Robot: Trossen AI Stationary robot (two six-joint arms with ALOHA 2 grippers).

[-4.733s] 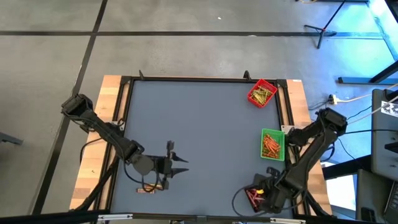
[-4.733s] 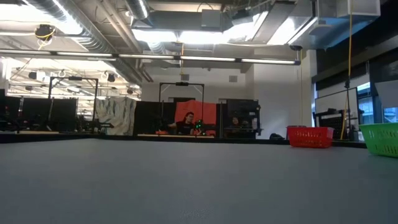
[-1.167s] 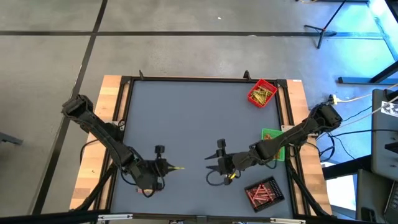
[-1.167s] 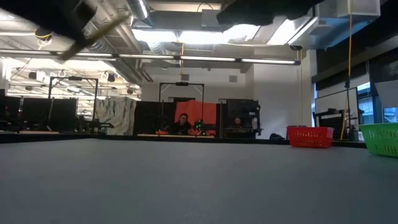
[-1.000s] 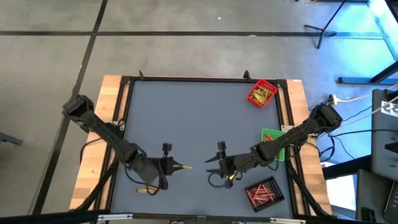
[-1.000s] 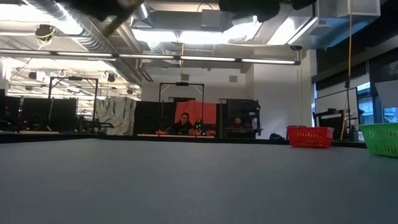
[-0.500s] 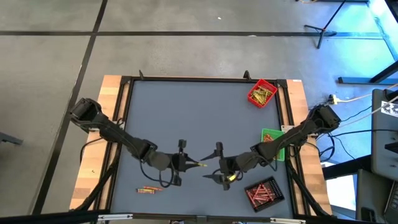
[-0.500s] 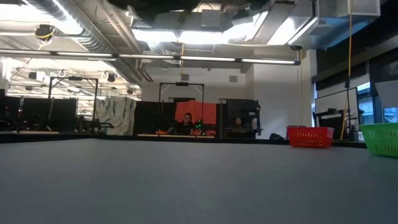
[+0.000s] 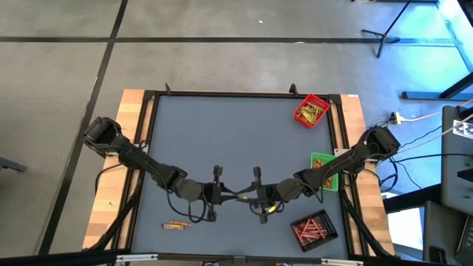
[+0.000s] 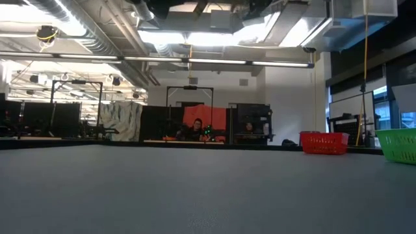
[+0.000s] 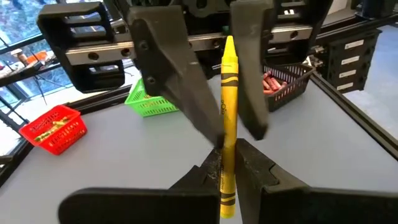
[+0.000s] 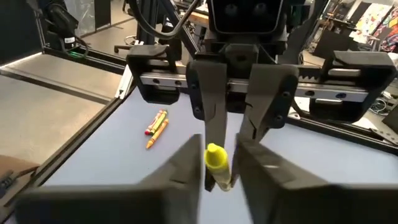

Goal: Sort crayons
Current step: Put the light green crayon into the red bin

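A yellow crayon (image 9: pixel 237 195) hangs in the air above the middle of the table's near half, with my left gripper (image 9: pixel 228 194) shut on it. My right gripper (image 9: pixel 248 196) faces it from the right. Its two fingers (image 11: pixel 177 87) stand close on either side of the crayon's free end (image 12: pixel 216 155), a narrow gap still showing. A few loose crayons (image 9: pixel 175 225) lie flat on the table near its front left. In the low view only dark bits of the arms show at the top. My left gripper pinches the yellow crayon's rear part (image 11: pixel 225 180) between its two fingers. The fingers come about level from the table's left and lie along the crayon. Most of the crayon sticks out past the fingertips toward my right gripper, lifted clear of the table.
A red tray (image 9: pixel 311 111) of yellowish crayons stands at the far right. A green tray (image 9: pixel 323 167) of orange ones sits at the right edge, partly under my right arm. A black tray (image 9: pixel 314 229) of red ones is at the near right.
My left gripper has carried the yellow crayon a little toward the table's right, where my right gripper has come across to meet it, and turned it to point there. My right gripper has spread its fingers, then drawn them in around the crayon's free end.
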